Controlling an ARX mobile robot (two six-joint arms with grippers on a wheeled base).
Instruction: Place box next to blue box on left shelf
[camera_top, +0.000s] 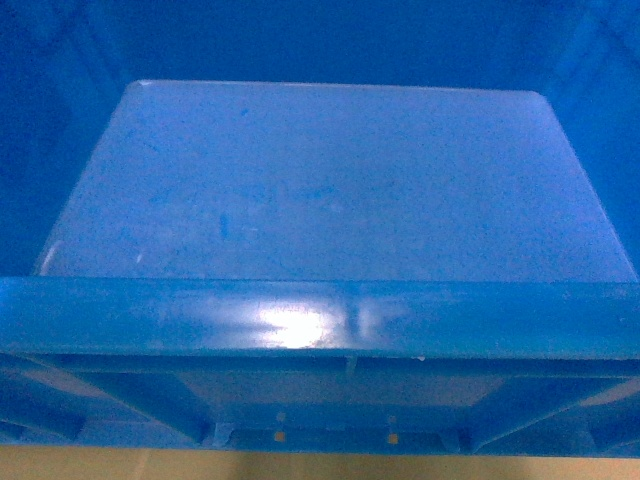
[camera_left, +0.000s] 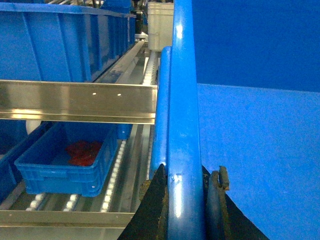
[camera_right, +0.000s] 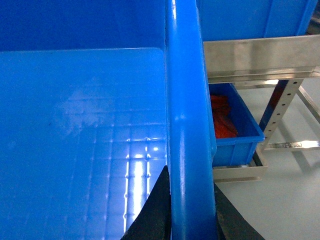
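Note:
The box (camera_top: 330, 180), a large bright blue open crate, fills the head view, with its near rim (camera_top: 320, 320) across the bottom; neither gripper shows there. My left gripper (camera_left: 187, 200) is shut on the box's left rim (camera_left: 182, 100), one finger outside and one inside. My right gripper (camera_right: 191, 200) is shut on the right rim (camera_right: 185, 100) in the same way. The box is empty. In the left wrist view another blue box (camera_left: 65, 45) stands on the shelf's upper level, to the left of the held box and beyond it.
A steel shelf rail (camera_left: 75, 100) crosses below that blue box. On the roller tracks under it a small blue bin (camera_left: 65, 165) holds red items. A white container (camera_left: 159, 20) stands farther back. At right are another blue crate (camera_right: 250, 17), a bin (camera_right: 240, 135) and grey floor (camera_right: 280, 200).

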